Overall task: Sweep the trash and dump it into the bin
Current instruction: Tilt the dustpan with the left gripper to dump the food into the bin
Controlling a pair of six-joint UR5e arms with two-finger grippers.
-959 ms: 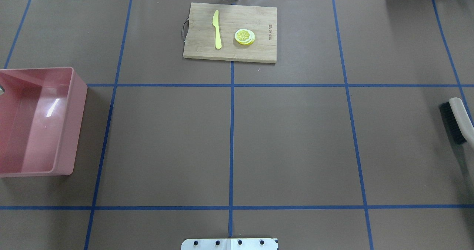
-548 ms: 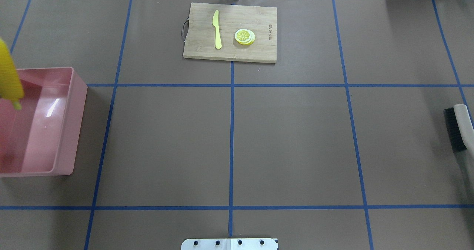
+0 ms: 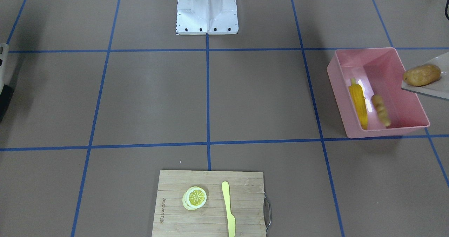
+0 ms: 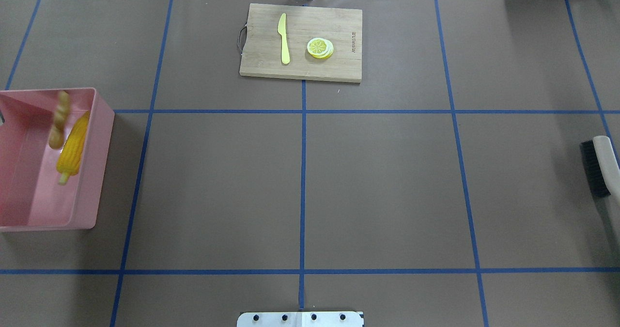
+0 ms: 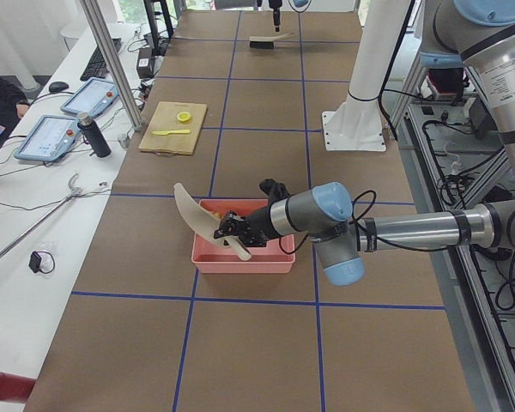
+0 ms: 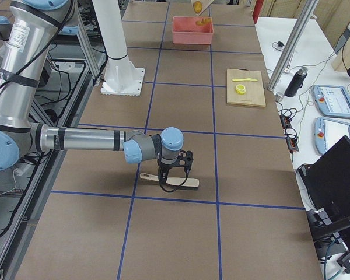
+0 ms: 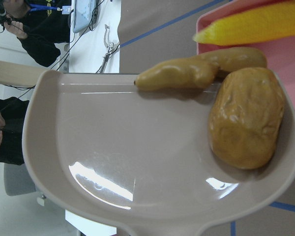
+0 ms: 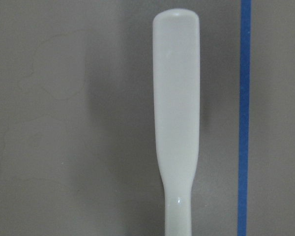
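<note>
Left wrist-mounted: potato (image 7: pixel 246 118) on dustpan (image 7: pixel 113 147)

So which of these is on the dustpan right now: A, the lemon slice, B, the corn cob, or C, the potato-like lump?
C: the potato-like lump lies on the dustpan, while the corn cob is inside the pink bin and the lemon slice sits on the cutting board.
</note>
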